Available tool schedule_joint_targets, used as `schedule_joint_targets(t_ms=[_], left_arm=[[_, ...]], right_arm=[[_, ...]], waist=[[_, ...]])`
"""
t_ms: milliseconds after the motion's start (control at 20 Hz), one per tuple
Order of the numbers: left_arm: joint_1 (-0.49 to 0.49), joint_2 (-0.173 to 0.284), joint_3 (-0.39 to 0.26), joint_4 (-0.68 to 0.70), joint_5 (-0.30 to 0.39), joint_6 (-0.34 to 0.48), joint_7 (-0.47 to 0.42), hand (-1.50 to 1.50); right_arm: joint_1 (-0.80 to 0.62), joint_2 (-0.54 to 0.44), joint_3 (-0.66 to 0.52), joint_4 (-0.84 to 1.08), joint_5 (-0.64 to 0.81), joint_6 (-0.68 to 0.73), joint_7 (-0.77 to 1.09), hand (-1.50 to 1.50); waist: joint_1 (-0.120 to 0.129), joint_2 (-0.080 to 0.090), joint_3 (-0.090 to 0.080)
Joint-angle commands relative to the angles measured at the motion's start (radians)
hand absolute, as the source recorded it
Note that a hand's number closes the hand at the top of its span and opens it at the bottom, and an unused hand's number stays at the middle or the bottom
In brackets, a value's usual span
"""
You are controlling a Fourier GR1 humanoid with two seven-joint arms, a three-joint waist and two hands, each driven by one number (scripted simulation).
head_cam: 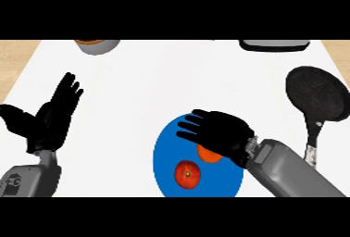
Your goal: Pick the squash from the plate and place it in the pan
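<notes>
The fingers [190,126] of my right hand [219,132] were spread open over the blue plate [164,162], hanging above it and holding nothing I could see. Just beneath the palm lay the squash [209,154], a smooth orange lump half hidden by the hand, still on the plate. Beside it sat a round, glossy red tomato [187,174]. My left hand [51,118] rested open at the left edge, fingers straight up. Well off to the right on the white worktop [178,78] lay the matte black round pan [317,95], handle pointing toward me.
</notes>
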Motion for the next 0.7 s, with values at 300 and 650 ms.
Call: schedule_joint_targets(t_ms=[300, 650], left_arm=[[0.015, -0.024, -0.003, -0.078, -0.033, -0.005, 0.063, 0.00], [0.026, -0.032, 0.044, -0.021, -0.023, -0.052, 0.000, 0.00]], right_arm=[[-0.033, 0.098, -0.029, 0.245, 0.145, -0.117, -0.106, -1.50], [0.079, 0.167, -0.027, 0.223, 0.206, -0.127, -0.096, -1.50]], waist=[[0.003, 0.000, 0.000], [-0.003, -0.001, 0.000]])
